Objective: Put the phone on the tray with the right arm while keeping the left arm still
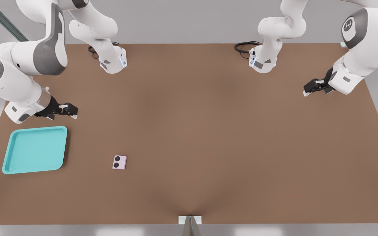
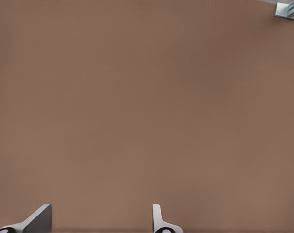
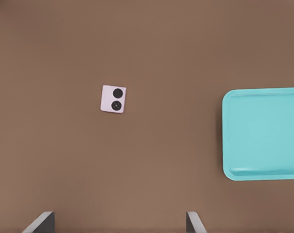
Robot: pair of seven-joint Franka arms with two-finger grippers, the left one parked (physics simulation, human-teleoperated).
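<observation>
A small pale pink phone (image 1: 119,162) (image 3: 112,99) lies flat on the brown table, its two black lenses facing up. The turquoise tray (image 1: 34,149) (image 3: 263,133) sits empty toward the front view's left, well apart from the phone. My gripper (image 1: 72,111) (image 3: 118,222) hangs above the table just behind the tray's far right corner, open, with nothing between its fingers. The phone lies nearer the front edge and further toward the front view's right than the gripper.
Two arm bases (image 1: 113,60) (image 1: 262,62) with black cables stand at the table's back edge. The parked arm's gripper (image 1: 315,87) hovers at the front view's right. A small white bracket (image 1: 190,219) sits at the middle of the front edge.
</observation>
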